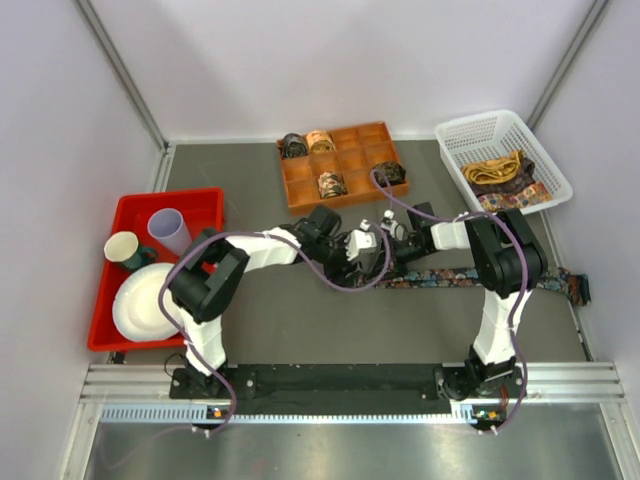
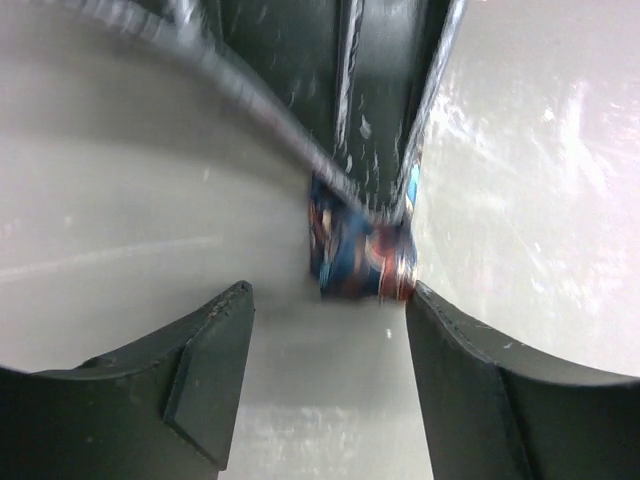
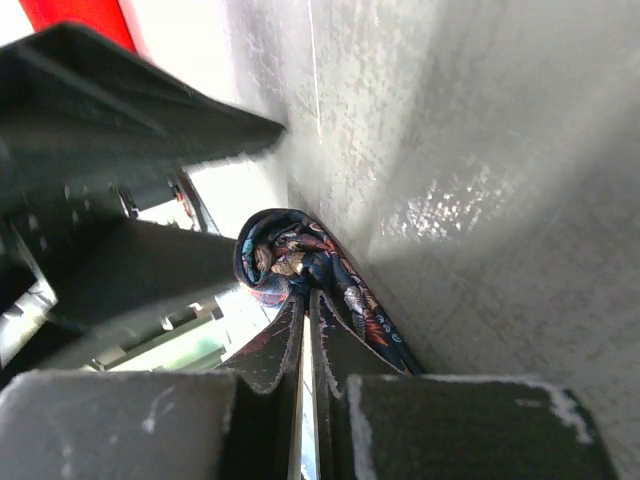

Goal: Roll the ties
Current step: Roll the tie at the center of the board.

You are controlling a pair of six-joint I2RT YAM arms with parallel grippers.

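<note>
Near the divider tray (image 1: 352, 160), the soft, slippery tie (image 3: 285, 262) is pinched by the right gripper (image 3: 306, 300) — judged best held at its coil; the left gripper (image 2: 328, 293) is spread wide

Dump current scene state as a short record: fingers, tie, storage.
left fingers: open, tie coil just ahead of tips, not gripped
right fingers: shut on tie beside its coil
tie: dark floral, small coil at one end, rest flat on table toward right
organizer tray: four rolled ties
white basket: unrolled ties
red bin: cups, plate
</note>
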